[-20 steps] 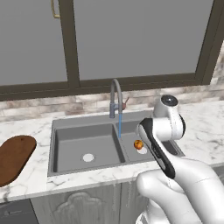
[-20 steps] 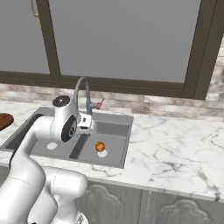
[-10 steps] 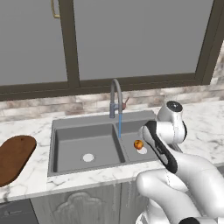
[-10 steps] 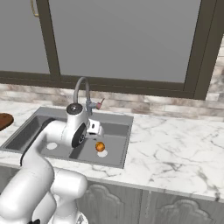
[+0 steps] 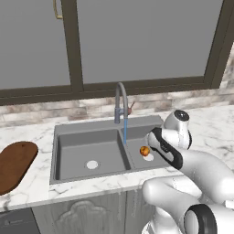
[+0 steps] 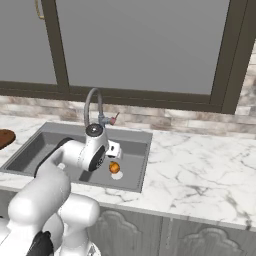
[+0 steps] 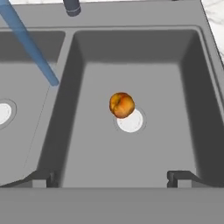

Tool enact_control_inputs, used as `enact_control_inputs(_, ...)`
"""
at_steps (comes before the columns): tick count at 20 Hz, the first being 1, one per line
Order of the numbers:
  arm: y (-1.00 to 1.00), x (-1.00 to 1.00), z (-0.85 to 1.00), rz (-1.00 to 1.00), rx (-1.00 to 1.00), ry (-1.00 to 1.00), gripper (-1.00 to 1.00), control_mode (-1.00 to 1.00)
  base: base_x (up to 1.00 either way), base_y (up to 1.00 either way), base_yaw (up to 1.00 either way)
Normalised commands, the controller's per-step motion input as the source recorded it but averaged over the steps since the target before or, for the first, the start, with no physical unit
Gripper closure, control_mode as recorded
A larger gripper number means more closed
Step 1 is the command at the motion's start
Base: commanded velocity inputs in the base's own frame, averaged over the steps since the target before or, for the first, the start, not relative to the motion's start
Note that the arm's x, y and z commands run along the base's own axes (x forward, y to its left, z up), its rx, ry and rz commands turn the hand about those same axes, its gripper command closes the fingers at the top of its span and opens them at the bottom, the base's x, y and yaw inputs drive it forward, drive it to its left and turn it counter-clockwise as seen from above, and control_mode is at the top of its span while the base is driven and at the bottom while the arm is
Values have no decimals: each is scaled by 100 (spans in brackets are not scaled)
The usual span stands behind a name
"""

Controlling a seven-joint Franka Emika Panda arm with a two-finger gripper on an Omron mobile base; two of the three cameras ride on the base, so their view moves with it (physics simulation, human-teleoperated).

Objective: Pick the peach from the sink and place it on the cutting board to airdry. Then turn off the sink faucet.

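Note:
The peach lies in the right basin of the sink, touching the far edge of the white drain. My gripper hangs open above that basin, its fingertips spread wide on the near side of the peach, well apart from it. From the base, the peach sits just beyond my hand. The sink faucet arches over the divider and a blue stream runs from it. The cutting board lies on the counter left of the sink.
White marble counter stretches to the right of the sink. The faucet's reddish lever points right, near the brick backsplash. A window rises behind. The left basin holds only its drain.
My arm has swung right and down over the right basin, bringing the hand closer to the peach. The peach has not moved and the water still runs.

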Motion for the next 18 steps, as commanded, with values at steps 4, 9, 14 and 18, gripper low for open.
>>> enact_control_inputs(4, -1, 27, -18, 0, 0, 2, -100, -100, 0, 0, 0)
enact_control_inputs(9, 0, 25, -19, 0, 0, 3, -100, -100, 0, 0, 0)
enact_control_inputs(14, -2, 24, -27, 0, 0, 4, -100, -100, 0, 0, 0)
enact_control_inputs(18, -3, 24, -27, 0, 0, 4, -100, -100, 0, 0, 0)
